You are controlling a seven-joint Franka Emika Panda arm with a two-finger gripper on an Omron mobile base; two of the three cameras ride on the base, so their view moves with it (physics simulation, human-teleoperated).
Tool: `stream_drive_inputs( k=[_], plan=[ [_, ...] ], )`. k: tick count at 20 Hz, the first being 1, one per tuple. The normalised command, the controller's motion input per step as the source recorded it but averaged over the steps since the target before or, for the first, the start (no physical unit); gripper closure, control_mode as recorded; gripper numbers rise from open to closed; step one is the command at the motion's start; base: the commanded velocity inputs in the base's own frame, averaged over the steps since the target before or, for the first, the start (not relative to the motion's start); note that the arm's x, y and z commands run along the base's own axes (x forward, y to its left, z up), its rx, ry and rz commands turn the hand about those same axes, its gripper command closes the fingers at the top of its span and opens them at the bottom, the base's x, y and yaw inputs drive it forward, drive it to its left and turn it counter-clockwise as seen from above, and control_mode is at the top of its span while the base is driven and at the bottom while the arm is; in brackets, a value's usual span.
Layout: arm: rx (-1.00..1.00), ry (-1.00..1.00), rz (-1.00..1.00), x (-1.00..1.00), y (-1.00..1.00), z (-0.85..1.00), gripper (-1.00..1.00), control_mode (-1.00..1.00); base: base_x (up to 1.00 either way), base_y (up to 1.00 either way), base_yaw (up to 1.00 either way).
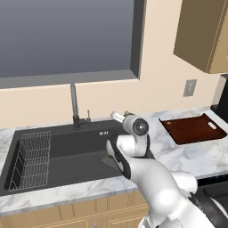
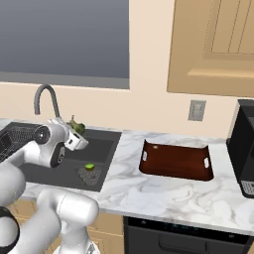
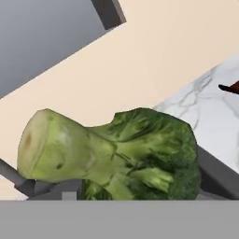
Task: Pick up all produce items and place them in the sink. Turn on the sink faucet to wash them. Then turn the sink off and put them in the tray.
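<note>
The broccoli floret (image 3: 116, 154), dark green with a pale stem, lies across the hand view right at the fingertips and hides them. From the right base view the broccoli (image 2: 77, 126) hangs over the back right of the black sink (image 2: 106, 144), with my gripper (image 2: 78, 134) shut on it. In the left base view the gripper (image 1: 119, 116) is above the sink's (image 1: 67, 149) right rim. The lime-green fruit (image 2: 89, 166) rests on the mesh drain in the basin. The faucet (image 1: 74, 104) (image 2: 44, 98) stands behind the sink. The reddish-brown tray (image 1: 193, 129) (image 2: 176, 163) lies on the counter to the right.
A wire rack (image 1: 31, 160) sits in the sink's left part. A wall outlet (image 2: 197, 110) is above the marble counter (image 2: 163, 191). A black appliance (image 2: 243, 149) stands at the far right, and wall cabinets (image 2: 213, 44) hang above it.
</note>
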Motion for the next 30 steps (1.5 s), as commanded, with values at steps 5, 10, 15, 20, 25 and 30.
stream_drive_inputs(
  k=[5,10,15,20,25,30],
  plan=[
    [0.01,0.02,-0.05,-0.26,-0.18,0.76,1.00,-1.00,0.00,0.00,0.00],
    [0.03,0.05,-0.05,-0.36,-0.24,0.46,1.00,-1.00,0.00,0.00,0.00],
    [0.05,0.07,-0.07,-0.45,-0.33,0.22,1.00,-1.00,0.00,0.00,0.00],
    [0.07,0.08,-0.11,-0.35,-0.45,0.15,1.00,-1.00,0.00,0.00,0.00],
    [0.08,0.07,-0.11,-0.19,-0.57,0.04,1.00,-1.00,0.00,0.00,0.00],
    [0.08,0.07,-0.11,-0.04,-0.60,0.00,1.00,-1.00,0.00,0.00,0.00]
  ],
)
